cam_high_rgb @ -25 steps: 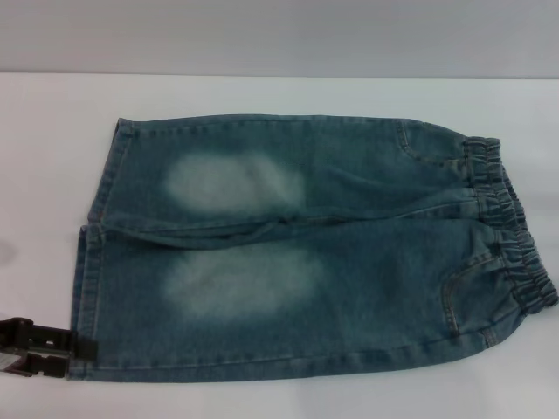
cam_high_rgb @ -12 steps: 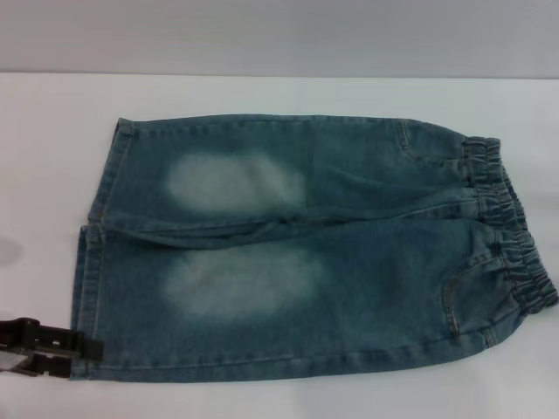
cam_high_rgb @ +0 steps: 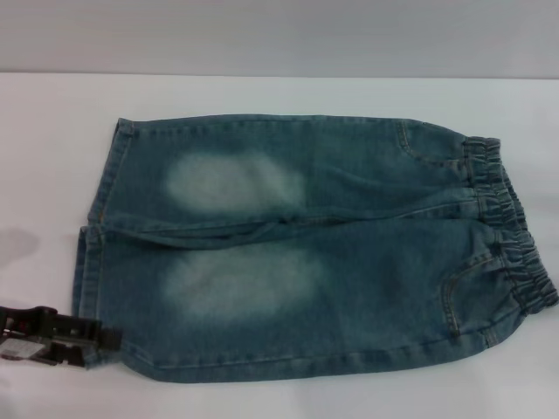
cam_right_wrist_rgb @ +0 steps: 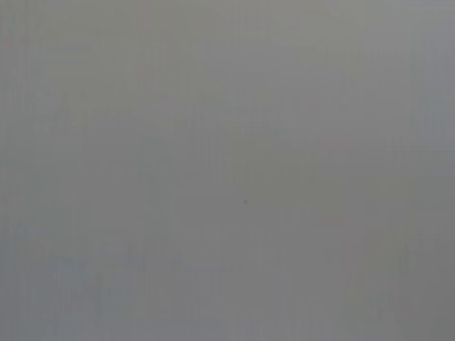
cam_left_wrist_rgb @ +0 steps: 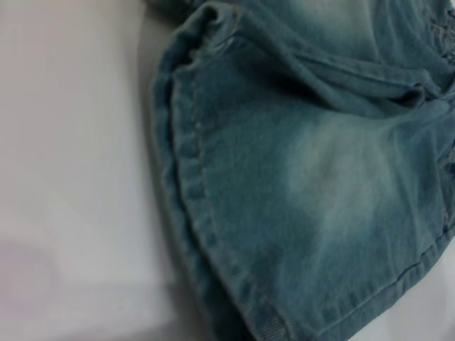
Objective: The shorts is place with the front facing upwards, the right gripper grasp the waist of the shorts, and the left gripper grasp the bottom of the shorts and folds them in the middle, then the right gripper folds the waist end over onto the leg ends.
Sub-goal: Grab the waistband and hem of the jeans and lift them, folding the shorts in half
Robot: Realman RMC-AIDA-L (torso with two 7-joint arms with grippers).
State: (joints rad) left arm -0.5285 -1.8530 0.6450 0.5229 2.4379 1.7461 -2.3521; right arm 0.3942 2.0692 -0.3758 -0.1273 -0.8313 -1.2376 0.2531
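Left claw [cam_high_rgb: 103, 339] at shorts [cam_high_rgb: 306, 253] hem

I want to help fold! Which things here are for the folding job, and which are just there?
For the job:
- the shorts
- the waist
- the bottom of the shorts
- the left tool, at the near hem corner

Just there:
- the white table

The right tool is out of sight.

- The shorts [cam_high_rgb: 306, 253] are blue-green denim, a matt woven cloth with pale, faded thigh patches.
- The waist [cam_high_rgb: 511, 236] is gathered, ruffled denim, darker than the rest.
- The bottom of the shorts [cam_left_wrist_rgb: 192, 206] shows a thick folded hem with tan stitching.
- The left gripper [cam_high_rgb: 83, 342] looks like black, dull hard plastic.
- The table [cam_high_rgb: 52, 157] is white, smooth and matt.
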